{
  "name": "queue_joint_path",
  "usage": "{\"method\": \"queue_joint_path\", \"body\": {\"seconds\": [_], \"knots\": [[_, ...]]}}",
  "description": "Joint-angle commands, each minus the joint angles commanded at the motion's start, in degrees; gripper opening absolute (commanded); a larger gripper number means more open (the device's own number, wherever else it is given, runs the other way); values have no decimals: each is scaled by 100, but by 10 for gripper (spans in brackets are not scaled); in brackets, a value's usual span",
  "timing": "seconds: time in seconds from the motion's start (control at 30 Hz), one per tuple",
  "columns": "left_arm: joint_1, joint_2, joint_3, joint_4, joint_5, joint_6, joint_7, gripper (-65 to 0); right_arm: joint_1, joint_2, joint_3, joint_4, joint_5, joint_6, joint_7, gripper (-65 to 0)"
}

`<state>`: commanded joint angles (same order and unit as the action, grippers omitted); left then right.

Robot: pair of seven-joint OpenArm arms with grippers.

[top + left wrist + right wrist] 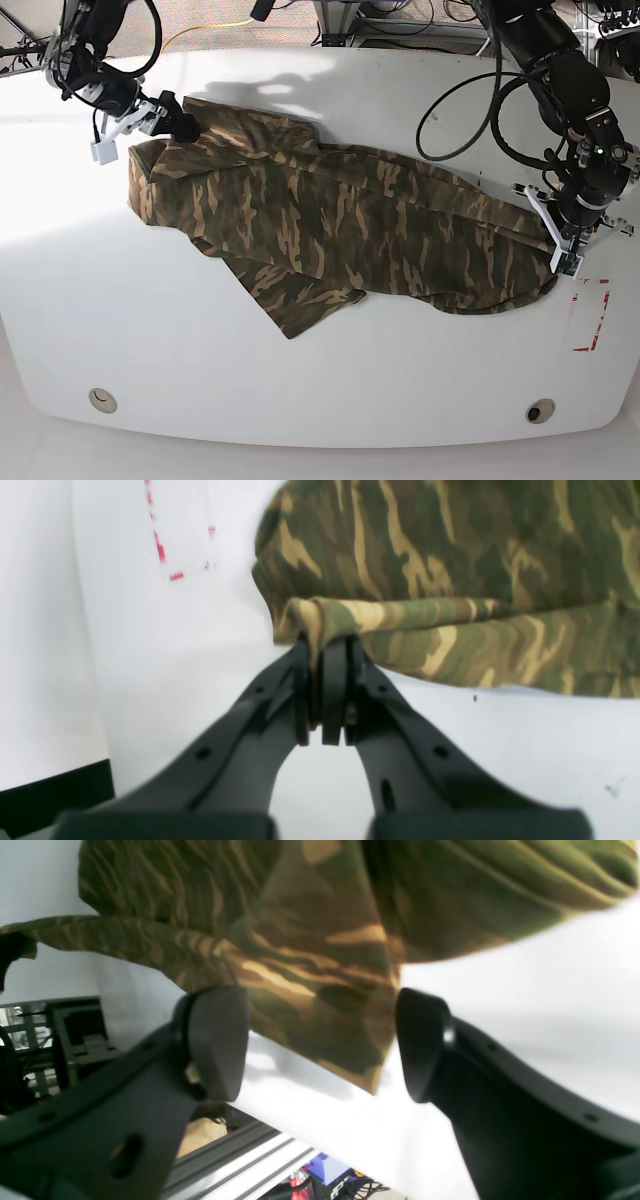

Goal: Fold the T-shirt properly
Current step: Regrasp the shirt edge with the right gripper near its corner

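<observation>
From my remote station, the base view shows the right gripper (172, 122) at the far-left corner of the white counter (320, 380), close to the counter's back edge, hovering at the upper-left end of the T-shirt (330, 230). In the right wrist view its fingers (220, 1040) stand wide apart, with a hanging flap of the cloth (320, 990) between them and touching neither pad that I can see; below them the counter's edge drops away to a metal frame rail (240, 1160).

The T-shirt lies spread diagonally across the middle of the counter, from the upper left to the right side, camouflage in olive, brown and tan, rumpled, with one pointed flap (300, 310) reaching toward the near edge. A broad bare band of counter runs along the near side, marked only by two round ports (100, 400) near the front corners.

On the right, the left gripper (562, 250) sits at the shirt's right-hand end, near the counter's right edge and just beside a red dashed rectangle (592, 315). The left wrist view shows its fingers (334, 680) pressed together on a rolled fold of the fabric's edge (320, 620), lifted off the surface, with open white counter beneath and to the side.
</observation>
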<state>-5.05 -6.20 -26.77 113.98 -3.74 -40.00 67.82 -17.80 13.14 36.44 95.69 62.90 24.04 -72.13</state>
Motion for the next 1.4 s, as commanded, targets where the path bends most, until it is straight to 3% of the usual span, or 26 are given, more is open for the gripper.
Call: {"method": "queue_joint_path", "body": {"seconds": [0.1,0.27,0.43,0.73,0.87,1.07,1.4], "knots": [[18,0,0,0,0,0,0,-650,53,-9,123,0,-308,0,18,-212],[9,0,0,0,0,0,0,-650,273,44,615,0,-360,0,0,-212],[18,0,0,0,0,0,0,-650,369,475,651,18,-352,53,9,-212],[18,0,9,0,0,0,0,-650,703,826,624,0,-360,53,9,-212],[18,0,9,0,0,0,0,-650,844,835,598,-9,-387,53,0,-212],[18,0,9,0,0,0,0,-650,862,791,-18,26,-352,53,0,-212],[26,-18,9,-9,0,0,0,-650,571,492,-53,26,-343,35,0,-212]]}}
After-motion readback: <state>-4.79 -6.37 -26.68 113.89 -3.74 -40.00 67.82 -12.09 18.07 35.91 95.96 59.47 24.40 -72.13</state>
